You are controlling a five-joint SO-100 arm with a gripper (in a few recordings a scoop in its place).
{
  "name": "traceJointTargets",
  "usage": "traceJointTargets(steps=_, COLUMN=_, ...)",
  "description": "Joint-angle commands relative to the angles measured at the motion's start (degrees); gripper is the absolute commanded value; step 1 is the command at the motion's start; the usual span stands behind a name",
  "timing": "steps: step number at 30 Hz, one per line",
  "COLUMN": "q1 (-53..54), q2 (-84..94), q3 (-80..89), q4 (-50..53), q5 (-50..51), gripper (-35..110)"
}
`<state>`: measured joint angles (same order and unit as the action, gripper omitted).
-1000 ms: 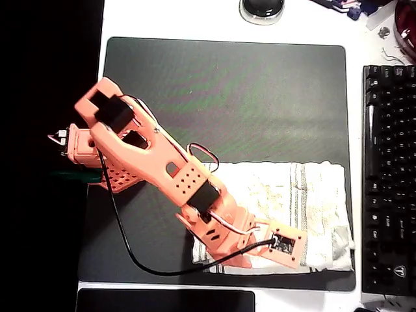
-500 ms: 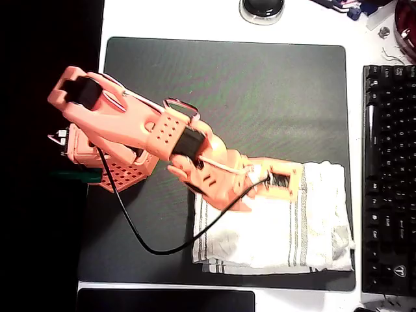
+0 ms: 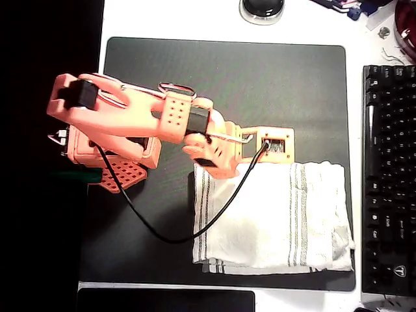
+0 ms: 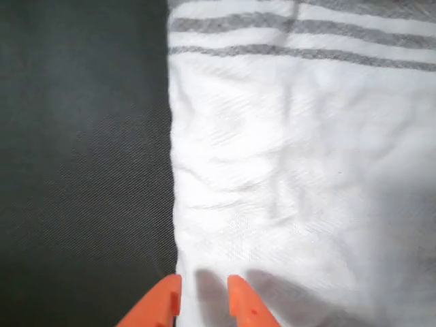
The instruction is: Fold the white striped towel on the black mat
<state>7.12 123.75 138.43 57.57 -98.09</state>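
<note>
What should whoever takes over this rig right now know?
Gripper: jaws slightly apart, holding nothing, just above the towel's edge.
White striped towel: lies flat and already doubled over, layered edges showing along its bottom side, on the lower right part of the black mat in the overhead view.
Done: at least one fold, judging by the layers.
Left: possibly another fold; otherwise lift the arm clear.

A white desk [image 3: 169, 16] with a black keyboard [image 3: 389, 175] at right
</note>
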Motion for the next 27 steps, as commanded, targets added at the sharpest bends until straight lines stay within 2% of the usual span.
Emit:
traceJointTargets(steps=1, q1=0.2, q2=-0.9, q3=-3.3, q4=0.9, q5=0.1, gripper=9)
traceJointTargets(steps=15, q1=2.0, q2=-0.7, q3=3.7, q4=1.1, q5=-1.7, gripper=9)
traceJointTargets(steps=27, q1=-0.3, q2=5.4, q3=-7.8, q4=4.3, q5=0.4, gripper=9)
